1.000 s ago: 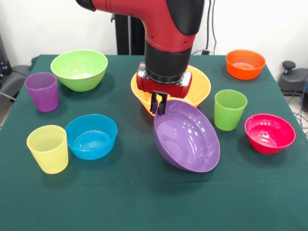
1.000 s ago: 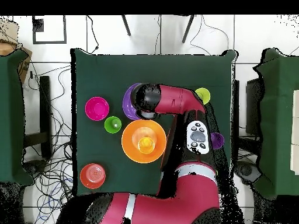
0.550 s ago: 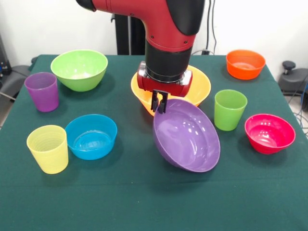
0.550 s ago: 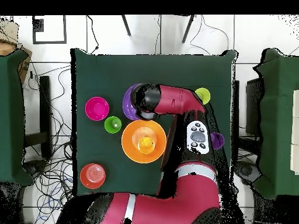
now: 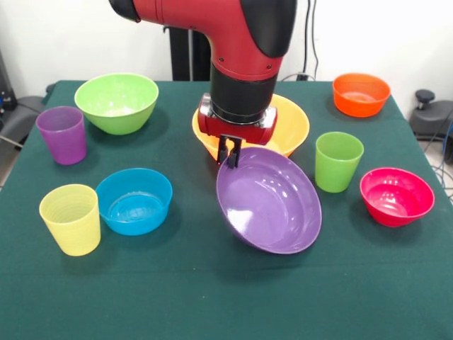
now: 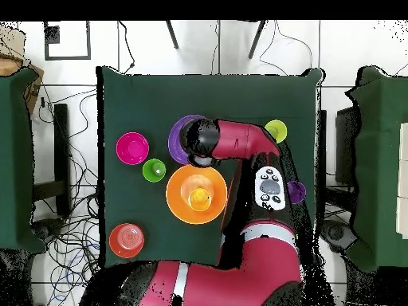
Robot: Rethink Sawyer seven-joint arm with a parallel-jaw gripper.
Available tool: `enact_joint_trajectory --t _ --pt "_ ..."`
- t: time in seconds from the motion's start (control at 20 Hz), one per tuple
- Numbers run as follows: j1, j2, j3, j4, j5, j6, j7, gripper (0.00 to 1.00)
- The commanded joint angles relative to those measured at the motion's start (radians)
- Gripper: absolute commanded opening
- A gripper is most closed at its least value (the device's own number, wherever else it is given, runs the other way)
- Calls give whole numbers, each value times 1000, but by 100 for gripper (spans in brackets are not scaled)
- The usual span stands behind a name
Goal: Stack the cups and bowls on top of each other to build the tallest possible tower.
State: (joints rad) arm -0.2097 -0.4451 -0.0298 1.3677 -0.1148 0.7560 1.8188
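Nearest the table's front edge stand the pale yellow cup (image 5: 69, 218) and blue bowl (image 5: 134, 200). At centre, my gripper (image 5: 229, 151) is clamped on the purple bowl (image 5: 267, 200) rim, holding it tilted. Behind sits the orange-yellow bowl (image 5: 291, 127).

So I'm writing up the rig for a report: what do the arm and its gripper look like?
The arm is thick and rounded, glossy red with black sections. A black cylindrical wrist ends in a red collar. Below it sits the gripper, small and black with thin fingers. In the overhead view, a pale grey panel with dark buttons sits on the arm. No loose cables show on it.
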Motion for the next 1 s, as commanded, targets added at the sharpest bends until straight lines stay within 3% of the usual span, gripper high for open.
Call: enact_joint_trajectory --t 0.05,0.75,1.0 --pt "-16 88 110 79 -109 -105 -100 0" --pt "-9 144 106 -10 -97 -117 -42 0" --pt "14 193 84 -88 -87 -97 -3 0"
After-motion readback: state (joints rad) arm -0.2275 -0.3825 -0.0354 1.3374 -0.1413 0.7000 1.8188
